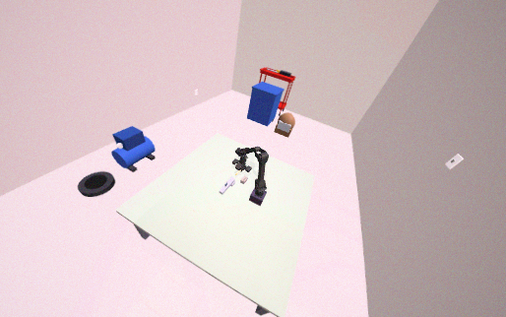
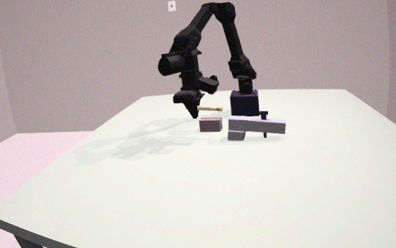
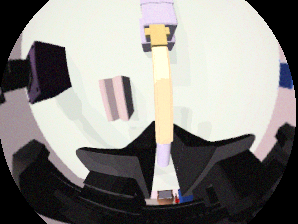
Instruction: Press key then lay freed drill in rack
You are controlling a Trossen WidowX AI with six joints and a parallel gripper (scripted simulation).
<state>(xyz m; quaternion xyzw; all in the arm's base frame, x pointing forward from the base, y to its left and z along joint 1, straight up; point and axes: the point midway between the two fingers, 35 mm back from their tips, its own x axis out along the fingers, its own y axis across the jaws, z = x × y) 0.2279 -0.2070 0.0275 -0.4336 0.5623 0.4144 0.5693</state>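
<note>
A single dark arm stands on the pale bench (image 2: 308, 181), its claw (image 2: 193, 112) pinching one end of the drill (image 2: 209, 108), a thin tan rod held level above the bench surface. The drill's free end points right, toward the lilac block fixture (image 2: 256, 125) with the small dark key (image 2: 263, 114) standing on its top. A low brown rack (image 2: 210, 124) sits on the bench lower than the rod and off to its side, just left of the fixture.

Step in hand, as judged: the drill appears drawn clear of the fixture and is being carried to the rack. To do it well, keep the rod level, bring its length over the rack, descend until it rests on the rack, and only then spread the claw. Releasing from height risks the rod rolling off.

Exterior view: shows height. The rod hangs clearly above the rack, not touching it, and a gap separates its tip from the fixture.

Wrist view: looks along the drill (image 3: 161, 96) from between the fingers. It shows the rod's lilac tail seated between them and its far end still lined up with the fixture (image 3: 158, 10). The rack (image 3: 117, 99) lies to the left of the rod here, a sideways offset the exterior view hides.

Top view: arm and parts are small, but the room appears, with a blue cabinet (image 1: 264, 102), a blue motor (image 1: 132, 148) and a black tyre (image 1: 95, 183).
</note>
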